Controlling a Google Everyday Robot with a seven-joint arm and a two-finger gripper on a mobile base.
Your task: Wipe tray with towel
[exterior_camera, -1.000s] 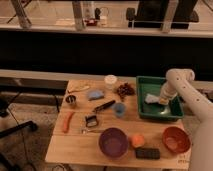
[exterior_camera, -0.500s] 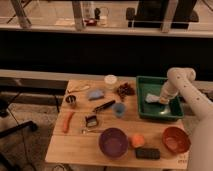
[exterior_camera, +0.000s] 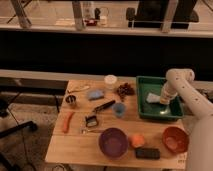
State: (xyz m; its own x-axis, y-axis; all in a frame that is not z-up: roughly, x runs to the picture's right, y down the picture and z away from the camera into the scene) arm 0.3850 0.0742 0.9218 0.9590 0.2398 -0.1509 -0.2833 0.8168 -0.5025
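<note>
A green tray (exterior_camera: 150, 112) stands at the right of the wooden table. A pale towel (exterior_camera: 153, 98) lies bunched on its floor near the middle. My gripper (exterior_camera: 164, 101) hangs from the white arm that comes in from the right. It is down inside the tray, at the towel's right end and touching it.
On the table (exterior_camera: 75, 145) stand a purple bowl (exterior_camera: 113, 142), an orange ball (exterior_camera: 136, 140), a black block (exterior_camera: 147, 153), a red-brown bowl (exterior_camera: 175, 139), a blue cup (exterior_camera: 119, 108), a white cup (exterior_camera: 110, 80), a blue sponge (exterior_camera: 95, 94), a carrot (exterior_camera: 67, 121) and utensils.
The gripper and towel have shifted slightly within the tray; nothing else has moved.
</note>
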